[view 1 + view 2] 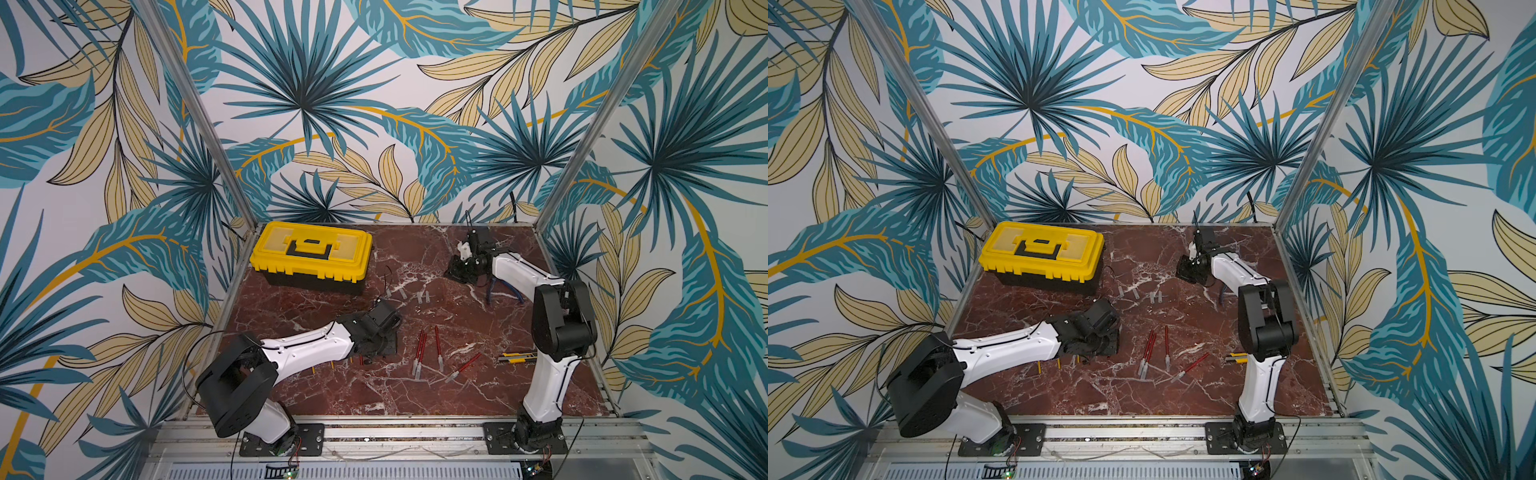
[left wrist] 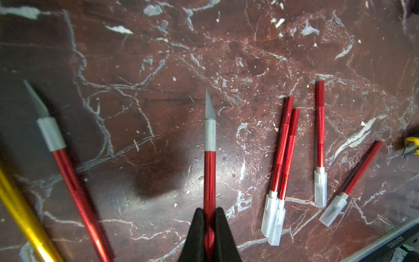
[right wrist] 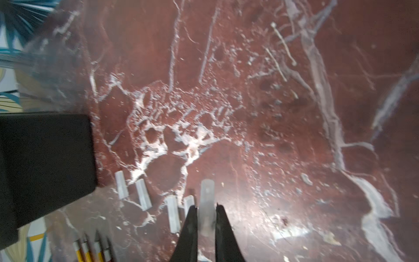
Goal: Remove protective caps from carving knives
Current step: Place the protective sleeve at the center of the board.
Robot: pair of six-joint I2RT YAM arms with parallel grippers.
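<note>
In both top views I see the left hand (image 1: 376,348) low over the desk (image 1: 374,395), front-left, with four capped knives (image 1: 422,351) just beside it toward the centre. The right hand (image 1: 1190,270) sits at the rear.

Left wrist view: the left hand is clenched on a red knife (image 2: 209,172) (blade bare), well apart from the capped knives.

Right wrist view: the right hand (image 3: 205,207) grasps one cap (image 3: 206,192). Loose caps (image 3: 142,194) lie just beside it.

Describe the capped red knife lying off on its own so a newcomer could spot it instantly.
Start at the yellow toolbox at the back, then come forward to the three capped red knives lying nearly parallel. The lone red knife sits between them and the yellow utility knife, and it alone is slanted.
</note>
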